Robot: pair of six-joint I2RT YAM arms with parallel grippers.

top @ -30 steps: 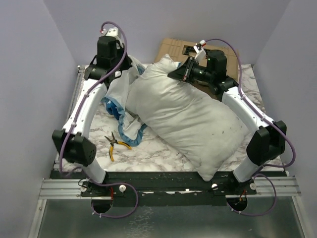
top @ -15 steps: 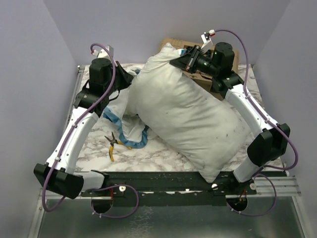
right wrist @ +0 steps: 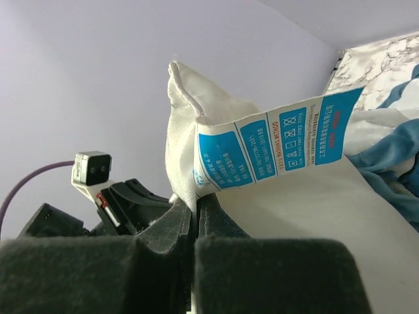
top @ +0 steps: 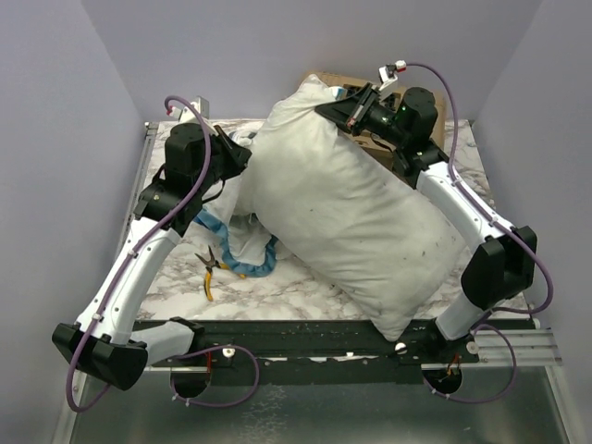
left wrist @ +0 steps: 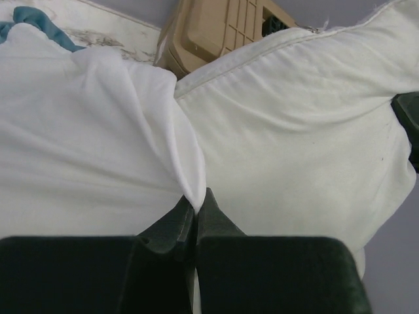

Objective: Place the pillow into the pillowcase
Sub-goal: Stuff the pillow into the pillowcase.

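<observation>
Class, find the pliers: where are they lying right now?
In the top view, the pliers lie on the left half of the table, just left of the blue frill of the pillowcase.

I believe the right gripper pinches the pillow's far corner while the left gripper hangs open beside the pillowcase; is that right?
No: the left gripper is shut on a fold of the pillowcase, as the left wrist view shows. The right gripper does pinch the pillow corner.

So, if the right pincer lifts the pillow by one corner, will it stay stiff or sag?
Probably it sags: the right pincer holds the far corner of the pillow up while the near corner rests at the table. Being plump, it is likely light for its size.
</observation>
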